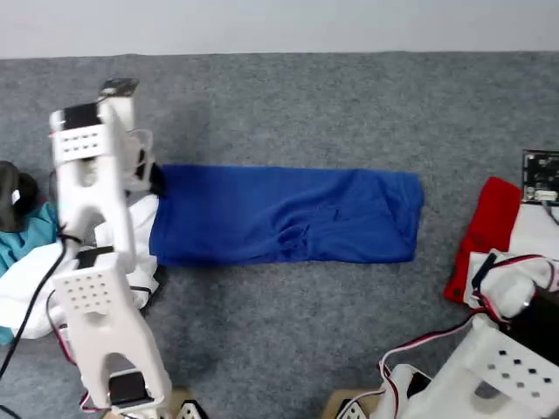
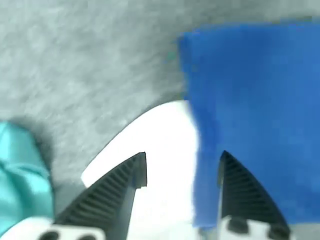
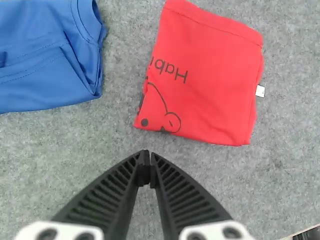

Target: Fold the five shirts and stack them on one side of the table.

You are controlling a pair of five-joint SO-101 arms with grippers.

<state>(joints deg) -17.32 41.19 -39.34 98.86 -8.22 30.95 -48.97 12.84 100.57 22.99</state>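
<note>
Blue shirt (image 1: pixel 284 216), red shirt (image 3: pixel 202 75), one each

A grey-covered table (image 1: pixel 306 105) carries a blue shirt (image 1: pixel 279 216) folded into a long strip at centre, a folded red shirt (image 3: pixel 205 90) near one end, and a white shirt (image 1: pixel 31 292) and a teal shirt (image 1: pixel 22 237) heaped at the other.

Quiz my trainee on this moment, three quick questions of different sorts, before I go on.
1. True or false: the right tool is shut on the red shirt.
2. The blue shirt lies: A) crumpled in a pile; B) as a long strip mid-table; C) on top of the red shirt.
3. Fill in: the left tool stands open over the blue shirt's edge and a ____ shirt.
Key: 1 false, it is shut on nothing, over the grey table cover; 2 B; 3 white shirt.
</note>
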